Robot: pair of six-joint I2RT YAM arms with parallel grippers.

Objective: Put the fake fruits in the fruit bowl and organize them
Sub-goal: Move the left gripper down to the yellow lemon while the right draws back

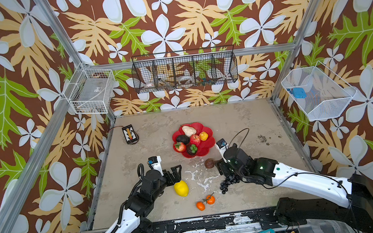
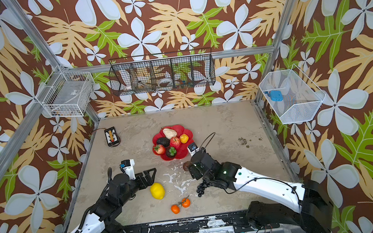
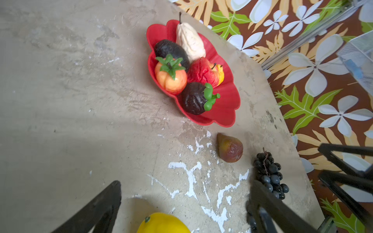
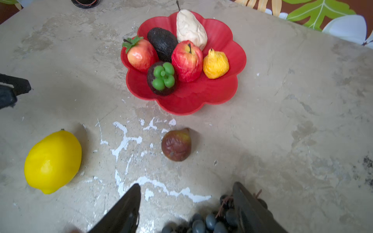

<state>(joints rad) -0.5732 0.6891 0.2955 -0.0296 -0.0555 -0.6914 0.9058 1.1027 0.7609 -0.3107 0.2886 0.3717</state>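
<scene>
Top view: lemon [image 1: 181, 188] lies on the counter [image 1: 242, 124], robot-side of the bowl [image 1: 205, 149], just beside the left end effector [image 1: 176, 173], the nearer arm. Left wrist: jaws wide, lemon between them, unheld. Right wrist: right end effector [image 4: 186, 184] spread, empty, grapes [image 4: 210, 222] beside one finger.

Bright, even, diffuse light from above; shadows soft, pale one beside lemon [image 4: 52, 161], broad dim patch on table [image 4: 70, 90]; slight sheen on red bowl [image 4: 222, 94]; top views sharp, walls [image 1: 5, 71] bent toward edges; wrist views softer, table edge bowed; right gripper [image 4: 186, 183] and grapes [image 4: 210, 222] close, out of focus.
</scene>
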